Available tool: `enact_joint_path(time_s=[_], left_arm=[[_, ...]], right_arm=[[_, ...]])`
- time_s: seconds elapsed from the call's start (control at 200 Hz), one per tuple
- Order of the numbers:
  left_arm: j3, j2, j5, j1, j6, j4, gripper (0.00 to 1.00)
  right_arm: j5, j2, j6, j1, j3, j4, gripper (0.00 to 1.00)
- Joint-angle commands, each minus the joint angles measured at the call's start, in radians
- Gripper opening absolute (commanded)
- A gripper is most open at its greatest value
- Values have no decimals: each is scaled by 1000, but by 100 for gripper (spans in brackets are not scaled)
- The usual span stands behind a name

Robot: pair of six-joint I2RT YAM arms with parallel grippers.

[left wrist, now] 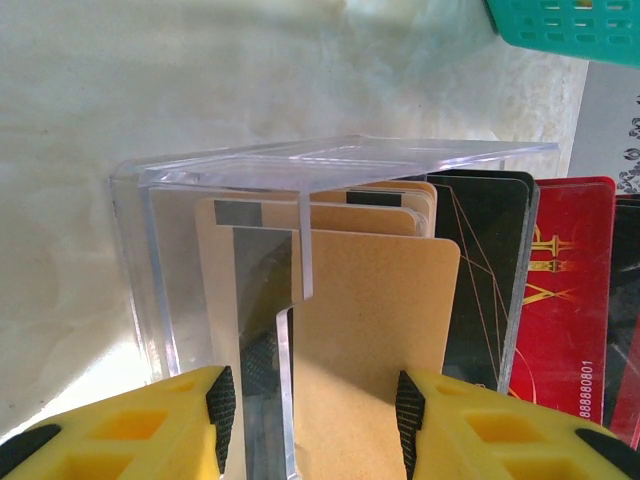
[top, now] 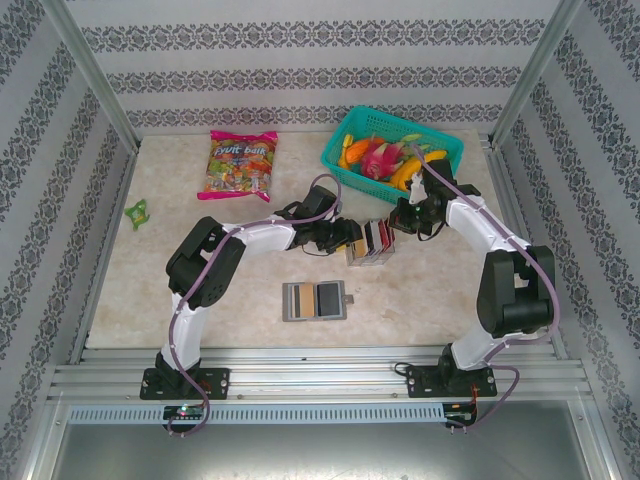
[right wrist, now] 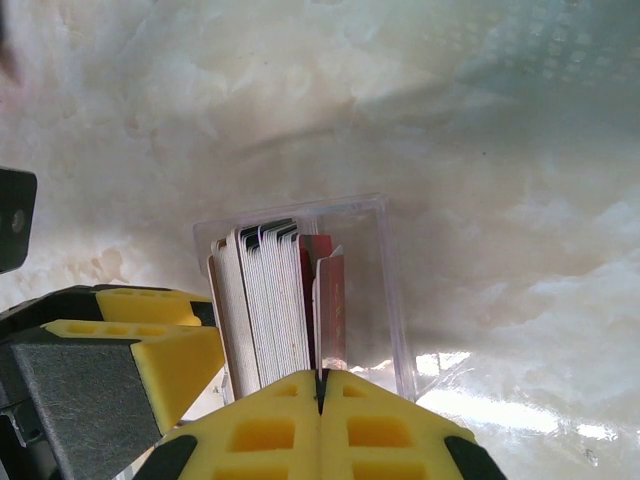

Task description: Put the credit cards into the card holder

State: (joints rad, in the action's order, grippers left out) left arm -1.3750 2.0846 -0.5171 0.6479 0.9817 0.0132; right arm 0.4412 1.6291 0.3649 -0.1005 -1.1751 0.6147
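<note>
Overhead, damask-striped wallpaper rings a pale marbled table [top: 200, 290]. A candy bag [top: 240, 165] reads "fruit". The card holder [top: 314, 300] lies open near the bases. The left gripper [top: 346, 240] straddles a clear case [left wrist: 150, 260] of credit cards [top: 372, 240], jaws apart; whether it presses, I cannot tell. The right gripper [right wrist: 320, 385] pinches a red card [right wrist: 331, 300] bearing white digits.
</note>
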Motion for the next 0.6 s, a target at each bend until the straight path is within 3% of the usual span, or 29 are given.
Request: enact_joint_path(time_s=[0.0,0.34,0.595], left_arm=[[-28,14,-18,18,9,-27,50],[-31,17,-20,19,8,-25,49],[-35,19,-19,20,9,-24,49]], right_arm=[[19,-30,-14,-8,-11,18,6],[177,35,53,-21,25,-86,10],[227,43,68,-15,24,-108,11]])
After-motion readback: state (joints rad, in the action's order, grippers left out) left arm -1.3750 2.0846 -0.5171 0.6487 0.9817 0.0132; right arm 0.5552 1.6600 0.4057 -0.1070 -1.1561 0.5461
